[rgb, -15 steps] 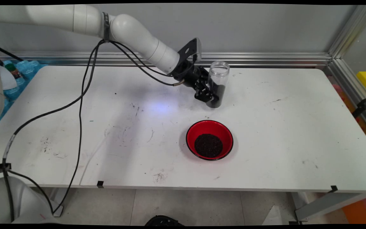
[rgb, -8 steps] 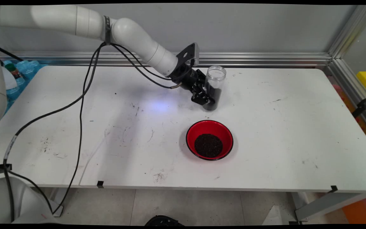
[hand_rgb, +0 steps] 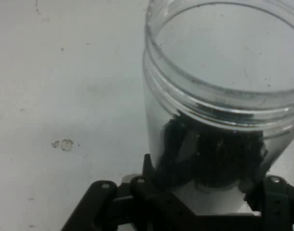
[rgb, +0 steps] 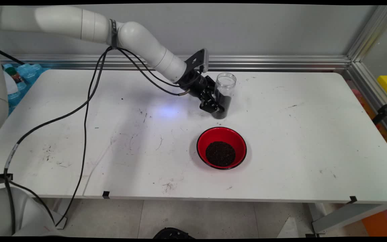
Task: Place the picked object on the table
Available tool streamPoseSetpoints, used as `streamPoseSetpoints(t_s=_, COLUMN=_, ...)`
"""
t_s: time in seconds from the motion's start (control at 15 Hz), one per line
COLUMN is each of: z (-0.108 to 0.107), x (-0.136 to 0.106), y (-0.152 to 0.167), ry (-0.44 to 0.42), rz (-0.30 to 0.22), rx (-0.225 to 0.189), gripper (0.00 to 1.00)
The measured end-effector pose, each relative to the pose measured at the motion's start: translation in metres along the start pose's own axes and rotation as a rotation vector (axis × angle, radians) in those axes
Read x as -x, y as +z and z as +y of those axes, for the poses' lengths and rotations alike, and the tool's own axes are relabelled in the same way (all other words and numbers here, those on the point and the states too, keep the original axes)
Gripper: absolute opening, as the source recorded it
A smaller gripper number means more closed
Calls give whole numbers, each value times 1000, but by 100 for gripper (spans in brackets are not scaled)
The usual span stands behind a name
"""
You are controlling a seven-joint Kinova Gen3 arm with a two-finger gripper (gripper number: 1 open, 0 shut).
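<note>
A white table (rgb: pixel 281 161), scuffed and flecked with dark marks, runs back to a grey wall edged with an aluminium rail (rgb: pixel 274 62); tiled floor shows below the near edge.

My gripper (rgb: pixel 217 107) is clamped on the lower body of a clear plastic jar (rgb: pixel 223 95), one finger on either side of it, as the hand view confirms: the jar (hand_rgb: pixel 219 120) stands directly ahead of my linkage and fills the space between my fingers. The jar's long axis is upright, its open mouth facing up, no lid fitted. I reach it from its left side, arm sloping down from the upper left. Whether its base rests on the table or sits just above it, I cannot tell.

Materials: the jar is transparent, smooth-walled, cylindrical, with a ridged threaded neck. Its lower part holds a dark, fine-grained black fill; the upper part is empty and clear.

Nearer the table's front edge, a little apart from the jar, sits a red bowl (rgb: pixel 210 134), round, glossy, dark-rimmed. A mound of the same kind of black granular matter (rgb: pixel 220 153) lies in its middle. Bowl and jar do not touch.

Black cables (rgb: pixel 86 111) hang from my arm over the left of the table.
</note>
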Motion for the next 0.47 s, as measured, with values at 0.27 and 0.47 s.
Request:
streamPoseSetpoints(t_s=0.27, z=0, x=3, y=1, ry=0, rz=-2, rx=7, gripper=0)
streamPoseSetpoints(t_s=0.47, z=1, x=5, y=2, ry=0, rz=-3, rx=11, gripper=100)
